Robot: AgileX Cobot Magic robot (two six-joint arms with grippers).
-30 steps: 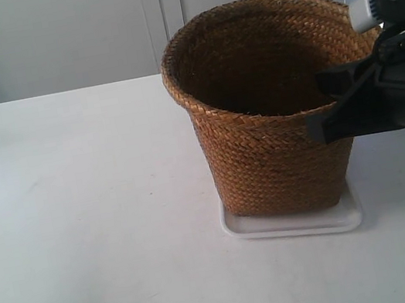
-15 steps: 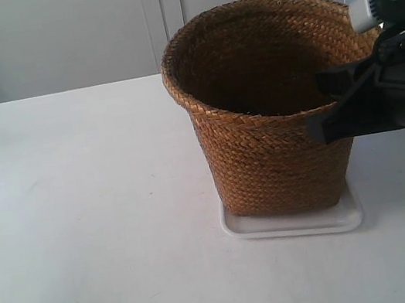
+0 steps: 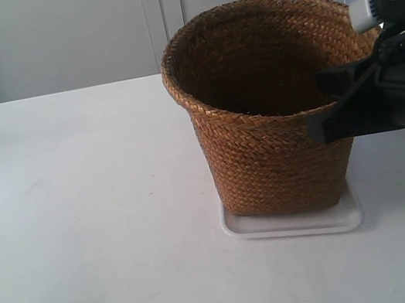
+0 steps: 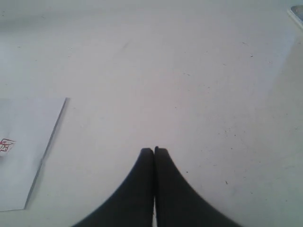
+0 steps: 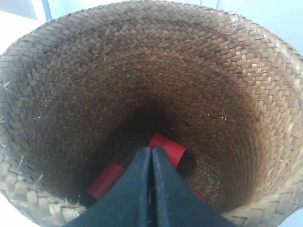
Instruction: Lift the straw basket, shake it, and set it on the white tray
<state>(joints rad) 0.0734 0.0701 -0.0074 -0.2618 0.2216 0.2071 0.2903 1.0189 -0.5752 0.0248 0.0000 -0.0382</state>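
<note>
The straw basket (image 3: 274, 154) stands upright with its base on the white tray (image 3: 294, 223), whose rim shows around the base. In the right wrist view I look down into the basket (image 5: 227, 90). My right gripper (image 5: 151, 150) is shut, empty, and points over the near rim into the opening. This is the arm at the exterior view's right (image 3: 323, 121), level with the braided rim. Red cylinders (image 5: 168, 146) lie on the basket's bottom. My left gripper (image 4: 154, 150) is shut on nothing above the bare table, away from the basket.
A white paper sheet (image 4: 28, 151) lies on the table (image 3: 81, 220) beside my left gripper. A pale edge (image 4: 297, 12) shows at one corner of the left wrist view. A grey wall with panel seams (image 3: 163, 17) stands behind the table.
</note>
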